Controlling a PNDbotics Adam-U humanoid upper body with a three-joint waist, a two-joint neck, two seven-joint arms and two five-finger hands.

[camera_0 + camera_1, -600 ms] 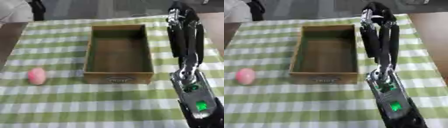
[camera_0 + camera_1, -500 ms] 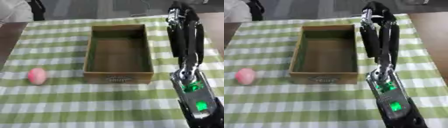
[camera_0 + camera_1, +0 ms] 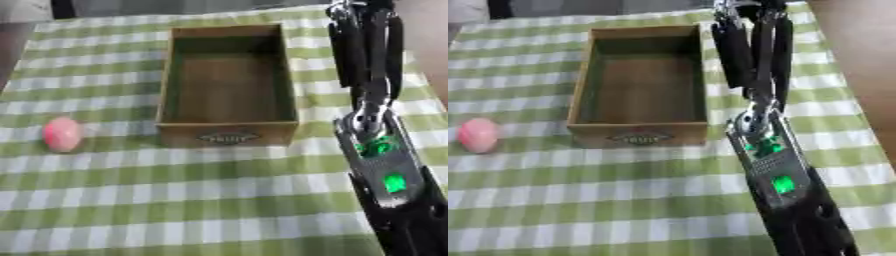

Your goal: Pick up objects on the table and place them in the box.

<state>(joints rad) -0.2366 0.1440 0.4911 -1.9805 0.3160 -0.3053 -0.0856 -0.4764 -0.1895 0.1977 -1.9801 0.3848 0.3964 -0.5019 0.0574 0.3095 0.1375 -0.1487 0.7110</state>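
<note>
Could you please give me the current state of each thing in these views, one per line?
Box: open-topped, upright, nothing inside.
Pink ball: lying on the tablecloth, left of the box, apart from it.
Tablecloth: spread flat.
Right hand: fingers straight, holding nothing, beside the box's right wall.
Left hand: not in view.

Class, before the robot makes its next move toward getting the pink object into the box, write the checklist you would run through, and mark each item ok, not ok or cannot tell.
1. Wooden box upright, opening up: ok.
2. Box interior free of things: ok.
3. Pink egg-shaped object on the checked tablecloth, nothing covering it: ok.
4. Object already in box: not ok; it lies left of the box, apart from it.
5. Right hand holding nothing: cannot tell.
6. Left hand ready: cannot tell; it shows in neither view.
</note>
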